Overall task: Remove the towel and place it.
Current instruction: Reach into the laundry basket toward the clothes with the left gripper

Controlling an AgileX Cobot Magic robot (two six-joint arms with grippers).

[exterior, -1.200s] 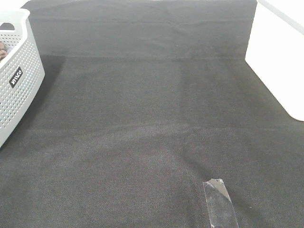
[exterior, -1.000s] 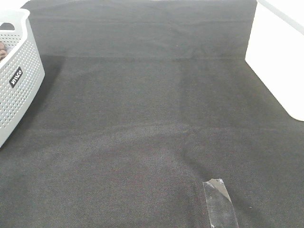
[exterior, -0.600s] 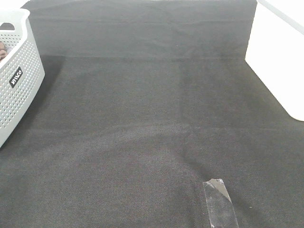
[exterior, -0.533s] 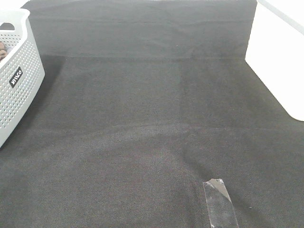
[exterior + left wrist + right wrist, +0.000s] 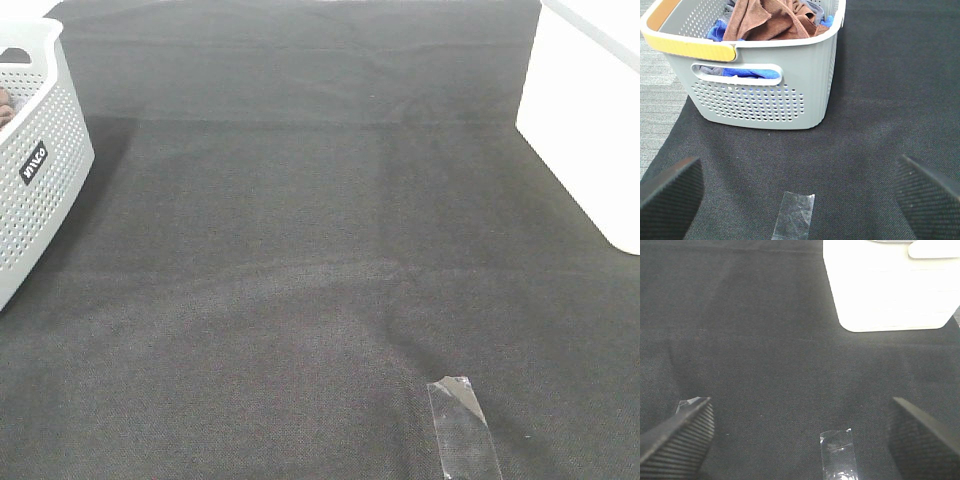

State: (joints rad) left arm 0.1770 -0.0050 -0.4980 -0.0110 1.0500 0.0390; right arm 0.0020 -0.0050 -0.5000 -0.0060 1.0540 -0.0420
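The brown plush towel (image 5: 771,19) lies crumpled on top of blue and grey cloths inside the grey perforated basket (image 5: 765,100). In the exterior high view only a sliver of the towel (image 5: 4,104) shows inside the basket (image 5: 35,180) at the far left edge. My left gripper (image 5: 800,195) is open and empty, well above the black mat a short way in front of the basket. My right gripper (image 5: 800,435) is open and empty over the mat. Neither gripper shows in the exterior high view.
A white box (image 5: 590,130) stands at the right edge of the mat; it also shows in the right wrist view (image 5: 890,285). Strips of clear tape (image 5: 462,430) (image 5: 794,216) (image 5: 839,459) lie on the black mat (image 5: 320,250). The basket has an orange-yellow handle (image 5: 687,47).
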